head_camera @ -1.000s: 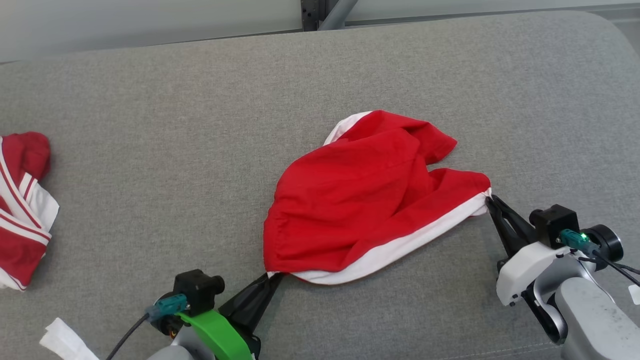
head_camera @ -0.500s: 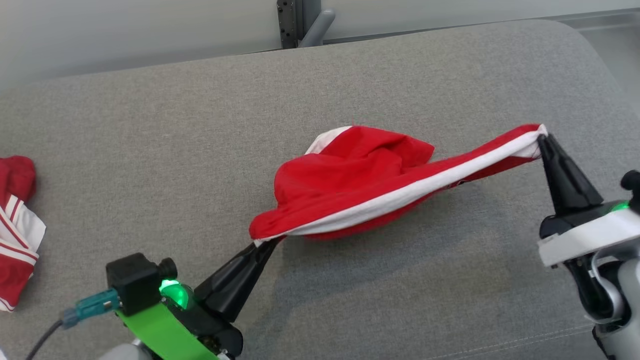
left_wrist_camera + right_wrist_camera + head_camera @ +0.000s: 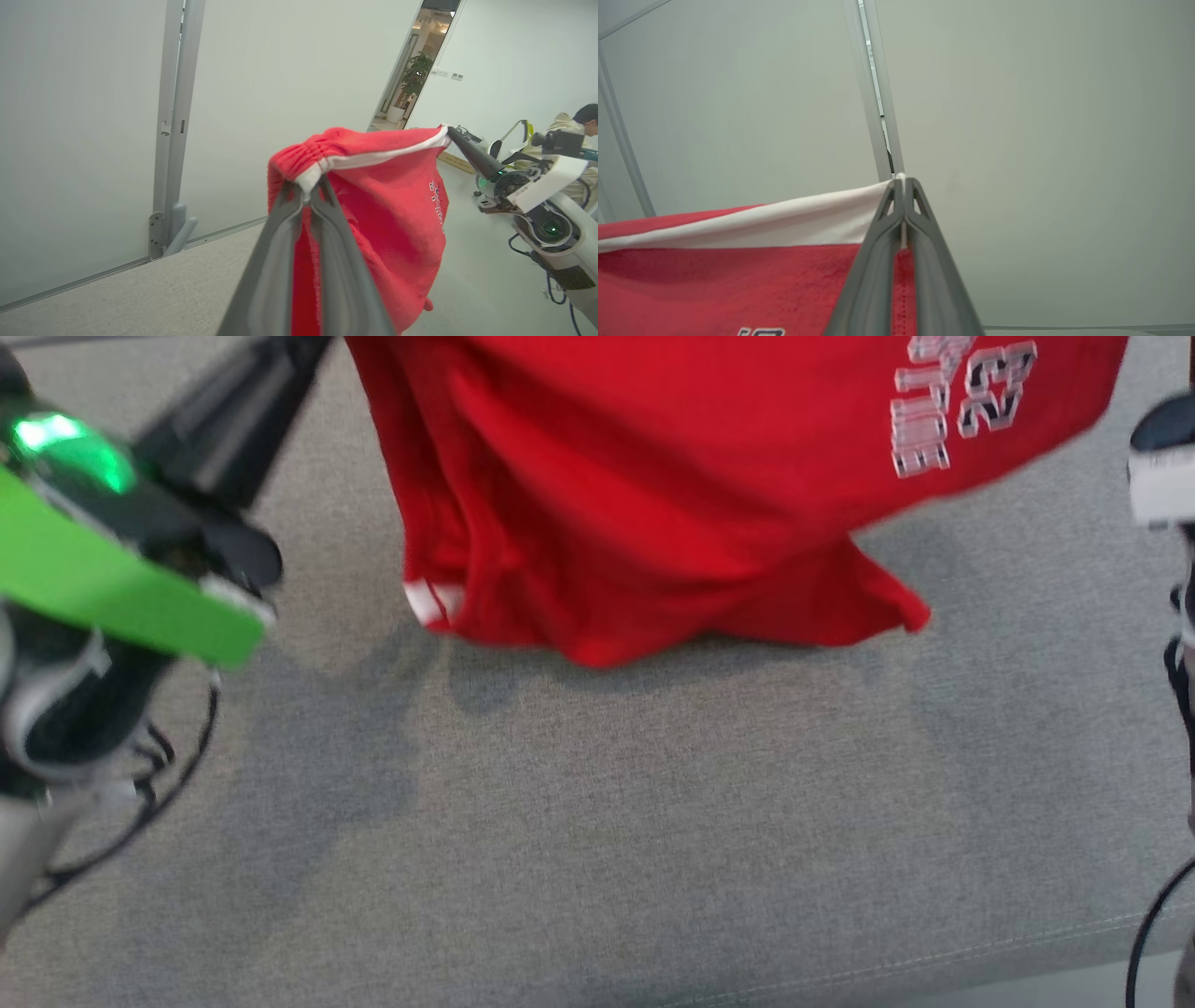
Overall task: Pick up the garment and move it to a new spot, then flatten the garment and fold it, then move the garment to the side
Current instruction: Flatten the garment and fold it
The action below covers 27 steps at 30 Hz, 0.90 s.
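Garment looks soft, light and floppy, so left claw and right claw squeeze tight on its white band.

garment raised from heap, unfurled, hanging down

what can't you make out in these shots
Head view: lettering on the red garment is motion-blurred and cut off by the top edge.
Right wrist view: the bottom edge cuts the lettering to a sliver.
Left wrist view: lettering too small and edge-on; the person at right is half hidden by the right arm.
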Available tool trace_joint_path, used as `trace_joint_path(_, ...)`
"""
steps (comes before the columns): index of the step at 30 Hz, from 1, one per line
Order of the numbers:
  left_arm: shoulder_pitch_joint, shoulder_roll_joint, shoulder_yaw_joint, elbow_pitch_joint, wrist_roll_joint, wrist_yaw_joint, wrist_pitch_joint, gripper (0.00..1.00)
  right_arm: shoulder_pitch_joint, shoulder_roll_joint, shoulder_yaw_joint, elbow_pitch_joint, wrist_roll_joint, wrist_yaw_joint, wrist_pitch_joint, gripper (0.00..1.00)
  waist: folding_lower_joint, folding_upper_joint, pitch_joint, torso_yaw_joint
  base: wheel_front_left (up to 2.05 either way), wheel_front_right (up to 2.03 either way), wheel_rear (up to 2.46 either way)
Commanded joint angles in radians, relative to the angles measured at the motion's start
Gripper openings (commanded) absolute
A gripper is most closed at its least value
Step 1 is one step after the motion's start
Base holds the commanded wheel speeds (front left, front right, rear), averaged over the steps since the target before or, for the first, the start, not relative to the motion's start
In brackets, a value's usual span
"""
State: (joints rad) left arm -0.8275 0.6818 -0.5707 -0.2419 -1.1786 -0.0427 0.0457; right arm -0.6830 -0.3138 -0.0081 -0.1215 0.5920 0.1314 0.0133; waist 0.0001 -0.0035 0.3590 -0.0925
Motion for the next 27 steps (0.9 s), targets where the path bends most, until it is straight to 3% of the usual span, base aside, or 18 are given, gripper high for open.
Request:
trace_joint_path(1,-0.111,-0.036,0.004,0.076,0.024,-0.013,0.019,0.0,-0.105,0.025,0.007,0.052,-0.014,-0.001,-0.007,0.0,-0.0001,0.0035,0.208,0.022,0.0,0.0,0.0)
trace_joint_path(6,-0.439,-0.14,0.002,0.369,0.125,-0.035,0.018,0.0,-0.443,0.111,0.025,0.267,-0.077,-0.001,-0.064,0.0,-0.0001,0.0035,0.333,0.027,0.0,0.0,0.0)
trace_joint_path(7,-0.439,-0.14,0.002,0.369,0.125,-0.035,0.018,0.0,-0.443,0.111,0.025,0.267,-0.077,-0.001,-0.064,0.0,-0.0001,0.0035,0.333,0.027,0.0,0.0,0.0)
trace_joint_path(11,-0.636,-0.195,0.021,0.583,0.255,-0.028,-0.122,0.0,-0.658,0.168,0.012,0.43,-0.148,-0.001,-0.16,0.0,-0.0001,0.0035,0.37,0.018,0.0,0.0,0.0)
trace_joint_path(16,-0.767,-0.233,-0.014,0.769,0.366,-0.06,-0.258,0.0,-0.807,0.206,0.039,0.561,-0.204,-0.001,-0.24,0.0,-0.0001,0.0035,0.387,0.005,0.0,0.0,0.0)
trace_joint_path(22,-0.67,-0.275,-0.1,0.872,0.367,-0.088,-0.298,0.0,-0.712,0.186,0.134,0.603,-0.187,-0.001,-0.27,0.0,-0.0001,0.0035,0.393,0.006,0.0,0.0,0.0)
trace_joint_path(27,-0.48,-0.248,-0.172,0.765,0.326,-0.089,-0.311,0.0,-0.478,0.112,0.186,0.515,-0.128,-0.001,-0.279,0.0,-0.0001,0.0035,0.355,0.028,0.0,0.0,0.0)
